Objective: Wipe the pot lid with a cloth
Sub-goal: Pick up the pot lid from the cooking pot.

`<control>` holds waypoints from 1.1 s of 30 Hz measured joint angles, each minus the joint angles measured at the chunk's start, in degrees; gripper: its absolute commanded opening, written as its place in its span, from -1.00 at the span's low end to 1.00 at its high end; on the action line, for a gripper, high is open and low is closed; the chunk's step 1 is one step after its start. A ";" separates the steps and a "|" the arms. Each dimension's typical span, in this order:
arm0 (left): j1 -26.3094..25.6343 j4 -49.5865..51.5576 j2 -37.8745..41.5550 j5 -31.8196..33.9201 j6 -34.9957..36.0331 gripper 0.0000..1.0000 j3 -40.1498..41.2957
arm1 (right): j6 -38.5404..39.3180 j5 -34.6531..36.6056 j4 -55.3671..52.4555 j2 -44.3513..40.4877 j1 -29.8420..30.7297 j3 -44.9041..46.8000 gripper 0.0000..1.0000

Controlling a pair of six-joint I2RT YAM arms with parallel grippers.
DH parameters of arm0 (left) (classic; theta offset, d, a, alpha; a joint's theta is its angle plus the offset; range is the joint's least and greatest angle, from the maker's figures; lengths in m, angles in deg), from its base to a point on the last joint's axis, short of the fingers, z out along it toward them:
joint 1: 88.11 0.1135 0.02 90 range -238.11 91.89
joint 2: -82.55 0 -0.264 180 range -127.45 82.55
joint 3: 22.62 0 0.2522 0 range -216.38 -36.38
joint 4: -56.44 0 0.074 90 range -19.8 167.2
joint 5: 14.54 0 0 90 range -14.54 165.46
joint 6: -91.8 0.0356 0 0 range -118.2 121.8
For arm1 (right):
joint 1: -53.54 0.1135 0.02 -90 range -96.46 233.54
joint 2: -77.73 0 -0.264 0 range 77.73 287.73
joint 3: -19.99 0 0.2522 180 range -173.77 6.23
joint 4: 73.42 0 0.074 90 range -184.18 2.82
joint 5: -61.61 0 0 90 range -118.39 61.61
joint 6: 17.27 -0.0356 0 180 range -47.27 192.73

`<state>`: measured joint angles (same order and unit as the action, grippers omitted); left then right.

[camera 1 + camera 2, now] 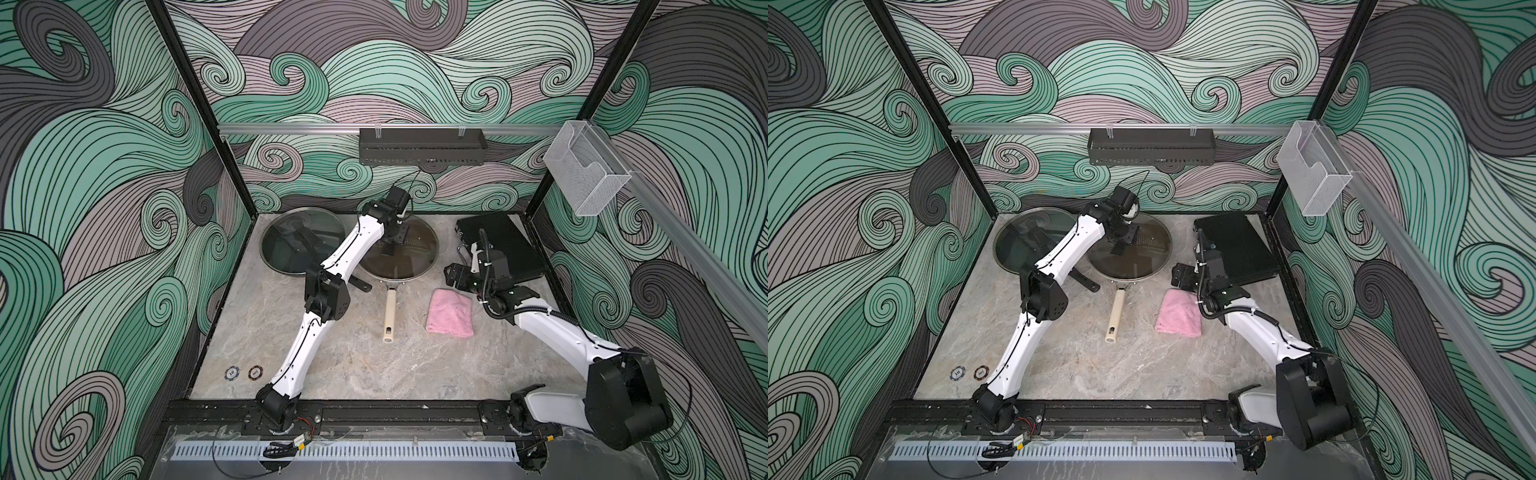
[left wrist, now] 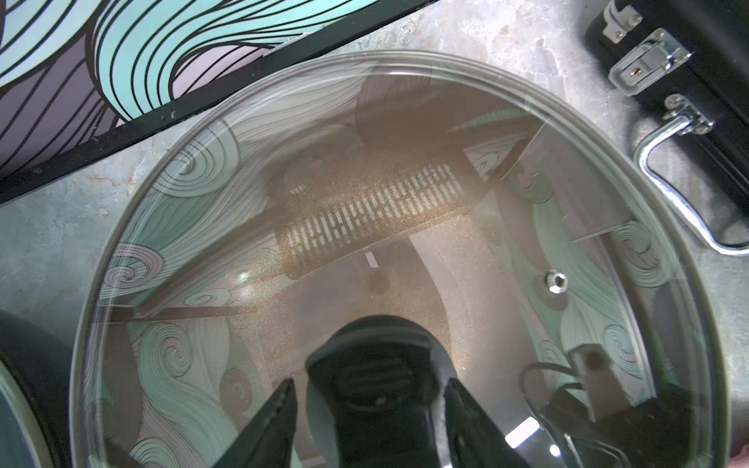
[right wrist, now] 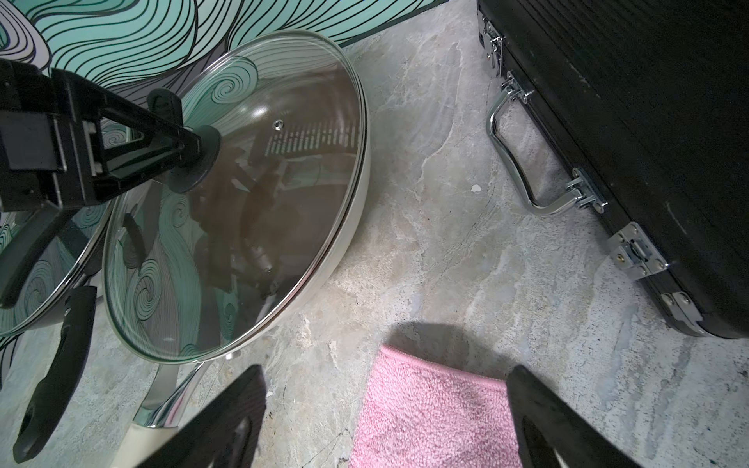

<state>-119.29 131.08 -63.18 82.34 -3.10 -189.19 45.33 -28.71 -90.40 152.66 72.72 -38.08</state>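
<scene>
Marble-look worktop [image 1: 353,361] carries everything. Far left, near the front edge, we see two poker chips [image 1: 232,372]. Behind them a second glass lid [image 1: 286,241] sits on a dark pan. Next, our L arm reaches over to the pot lid [image 1: 417,253], which rests on a cream pan [image 3: 358,190] w/ its handle [image 1: 389,309] pointing frontward. Our left gripper [image 2: 369,389] straddles the lid's black knob [image 3: 202,160], jaws approx. half apart; we can't tell if they pinch it. Right of the handle, the cloth [image 1: 451,312] lies folded on the worktop. Our right gripper [image 3: 387,375] hovers well above its rear edge, jaws wide, holding nothing. At far right, rear, lies a black case [image 1: 503,245].
</scene>
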 measured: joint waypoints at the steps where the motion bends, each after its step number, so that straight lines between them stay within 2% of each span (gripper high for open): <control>1: 0.00 0.02 0.00 -0.11 -0.04 0.22 0.00 | -0.11 -0.04 0.04 0.11 0.00 0.00 0.83; 9: 0.00 0.00 0.00 -0.09 -0.13 0.22 0.00 | -0.37 -0.39 0.50 0.31 0.00 0.00 0.83; 12: 0.00 -0.04 0.00 -0.35 -0.39 0.13 0.00 | -0.52 -0.59 0.50 0.50 0.00 0.00 0.83; 19: -0.15 0.20 -0.04 -1.55 -1.66 -0.28 0.00 | -0.57 -0.63 0.50 0.52 0.00 0.00 0.83; 24: -0.07 1.03 -0.04 -1.77 -0.22 -0.47 -0.04 | -0.63 -0.63 0.48 0.63 0.00 0.00 0.83; 26: -0.07 1.03 -0.04 -1.77 0.02 -0.65 -0.04 | -0.72 -0.63 0.50 0.72 0.00 0.00 0.83; 28: -0.07 1.03 -0.04 -1.75 0.20 -0.97 -0.04 | -0.76 -0.63 0.50 0.72 0.00 0.00 0.83; 33: -0.09 0.98 -0.04 -1.38 0.22 -1.00 -0.04 | -0.94 -0.63 0.50 0.74 0.00 0.00 0.83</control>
<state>-119.37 132.06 -63.23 80.96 -2.89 -189.23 44.39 -29.34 -89.90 153.41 72.72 -38.08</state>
